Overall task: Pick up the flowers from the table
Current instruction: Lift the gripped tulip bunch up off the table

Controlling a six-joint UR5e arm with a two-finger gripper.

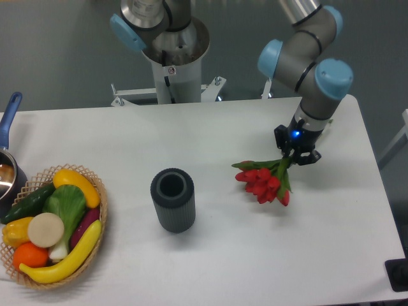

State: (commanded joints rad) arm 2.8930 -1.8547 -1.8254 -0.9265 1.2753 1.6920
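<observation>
The end effector [294,154] grips the stems of the flowers [264,182], red heads low over the table [223,255]

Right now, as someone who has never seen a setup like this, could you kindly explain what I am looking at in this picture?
A single fixed camera looks down from above at a white table. The grey jointed machine with blue caps is a robot arm; at its end is a two-finger gripper. The gripper appears closed on the stem end of the flowers, a bunch of red tulips whose heads lie on or just above the table. Nearby stands a dark ribbed cylinder, open at the top. At the left sits a woven basket of toy fruit and vegetables, and a pot with a blue handle peeks in at the edge.
</observation>
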